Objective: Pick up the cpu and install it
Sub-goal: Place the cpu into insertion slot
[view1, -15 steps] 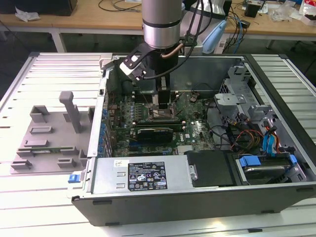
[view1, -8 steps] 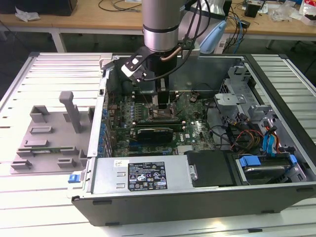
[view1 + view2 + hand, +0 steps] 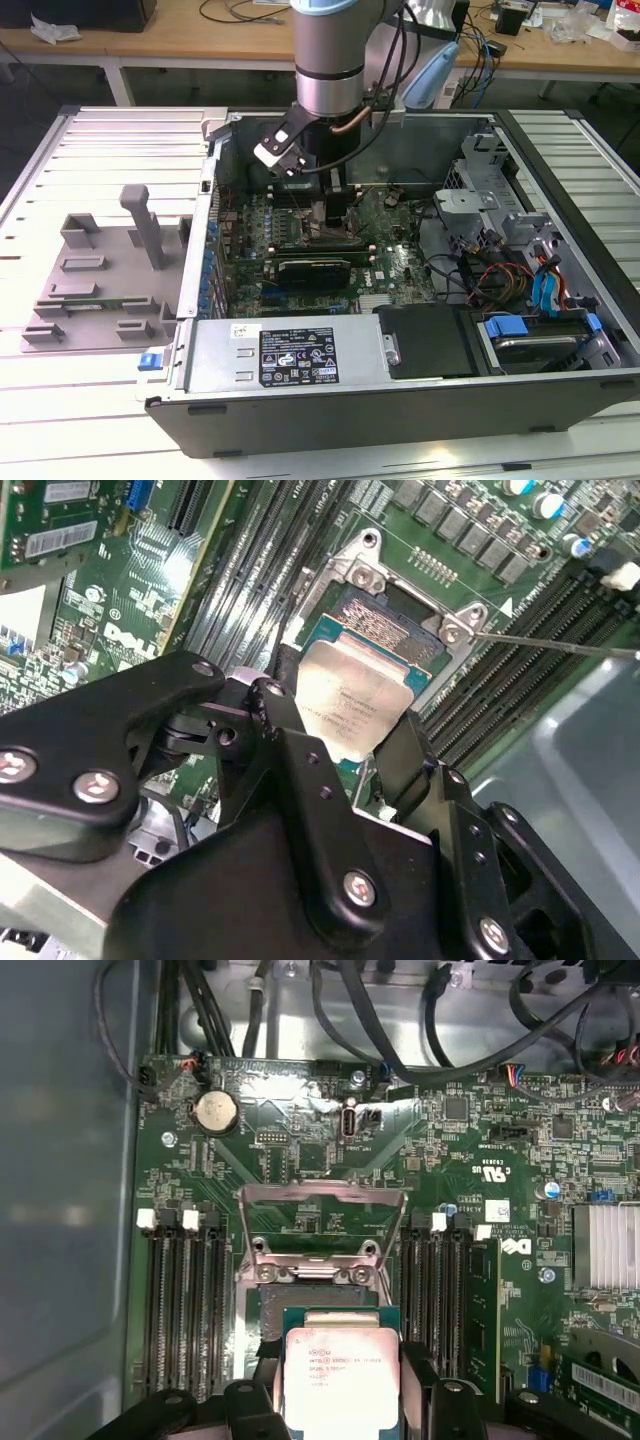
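Two black jaws pinch the one cpu by opposite edges, silver top up, right at the one open socket on the motherboard, seated or hovering, can't tell, inside the one computer case on the surface.

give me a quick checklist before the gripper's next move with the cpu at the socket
1. Grip on the cpu: ok, the gripper is closed on two opposite edges.
2. Is the socket bracket open: ok, it stands swung up.
3. Is the cpu centred over the socket: not ok, the socket's far part is uncovered.
4. Is the cpu level with the socket: cannot tell; it looks tilted in the second wrist view.
5. Uncovered part of the socket free of debris: ok.
6. Finger clearance to the memory slots: cannot tell.
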